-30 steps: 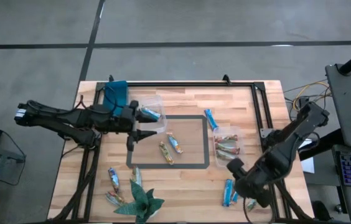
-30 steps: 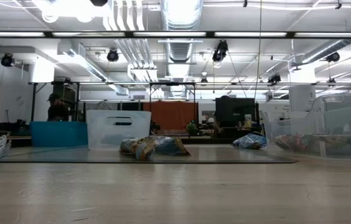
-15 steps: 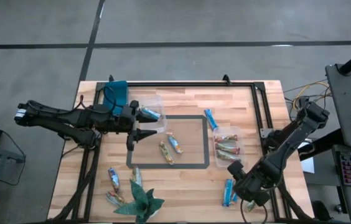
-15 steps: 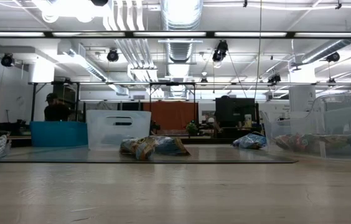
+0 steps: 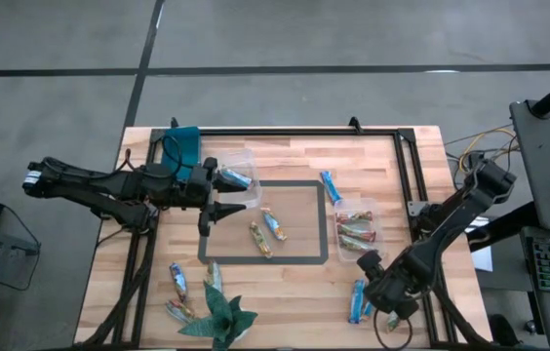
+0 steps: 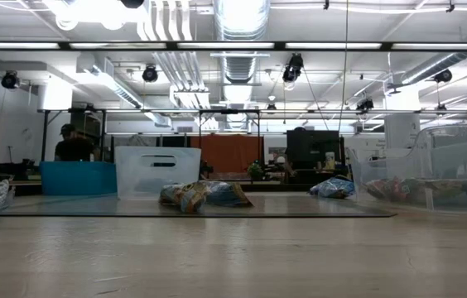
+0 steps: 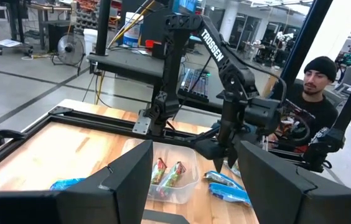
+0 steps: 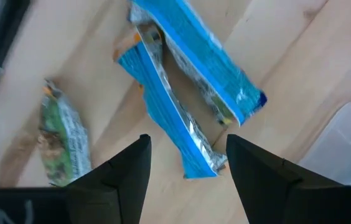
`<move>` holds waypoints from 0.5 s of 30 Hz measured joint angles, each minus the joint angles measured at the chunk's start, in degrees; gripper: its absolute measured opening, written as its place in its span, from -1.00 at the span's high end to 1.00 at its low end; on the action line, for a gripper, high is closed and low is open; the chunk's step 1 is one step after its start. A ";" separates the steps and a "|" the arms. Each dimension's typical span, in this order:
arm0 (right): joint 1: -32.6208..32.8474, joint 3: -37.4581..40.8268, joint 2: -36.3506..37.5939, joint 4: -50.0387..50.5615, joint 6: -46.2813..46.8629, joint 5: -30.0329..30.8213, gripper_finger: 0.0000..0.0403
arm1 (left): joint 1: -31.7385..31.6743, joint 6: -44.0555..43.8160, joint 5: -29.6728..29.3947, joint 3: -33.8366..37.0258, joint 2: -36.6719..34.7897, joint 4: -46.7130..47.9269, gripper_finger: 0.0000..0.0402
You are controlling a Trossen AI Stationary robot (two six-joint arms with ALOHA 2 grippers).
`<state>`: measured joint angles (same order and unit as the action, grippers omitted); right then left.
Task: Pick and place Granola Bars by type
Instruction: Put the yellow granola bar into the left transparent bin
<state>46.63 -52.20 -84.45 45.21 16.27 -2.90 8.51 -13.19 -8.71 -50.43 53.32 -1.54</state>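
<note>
Two bright blue Granola Bars (image 8: pixel 188 99) lie side by side on the wood near the table's front right, with a green-wrapped bar (image 8: pixel 63 140) beside them. My right gripper (image 8: pixel 188 180) hangs open just above them, fingers pointing down, one on either side of the nearer blue bar (image 8: pixel 169 118), touching nothing. In the high view it (image 5: pixel 377 288) covers part of the pair (image 5: pixel 357 304). My left gripper (image 5: pixel 218 210) waits open and level beside the left tub (image 5: pixel 241 161), which holds one blue bar (image 5: pixel 236 178).
A clear tub (image 5: pixel 357 226) on the right holds red-and-green-wrapped bars. One blue bar (image 5: pixel 330 187) lies behind it, two bars (image 5: pixel 266 232) sit inside the taped rectangle, more (image 5: pixel 177 280) lie at front left by a green paper figure (image 5: pixel 218 312). A person (image 7: pixel 315 106) sits beyond the table.
My right gripper has come down toward the two blue bars at the table's front right, tipping more steeply downward. Its fingers stay open. The bars have not moved.
</note>
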 joint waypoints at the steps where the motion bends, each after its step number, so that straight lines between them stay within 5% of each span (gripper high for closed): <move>1: 0.00 0.38 -0.39 -0.02 -0.14 0.05 0.00 | 0.00 0.00 0.00 0.00 0.00 0.01 -0.08; 15: 0.28 2.74 -6.59 -6.74 0.31 -0.56 0.10 | 0.00 0.01 0.00 0.00 0.00 0.03 -0.08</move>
<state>46.92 -49.46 -91.05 38.47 16.58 -3.46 8.51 -13.18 -8.71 -50.43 53.32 -1.51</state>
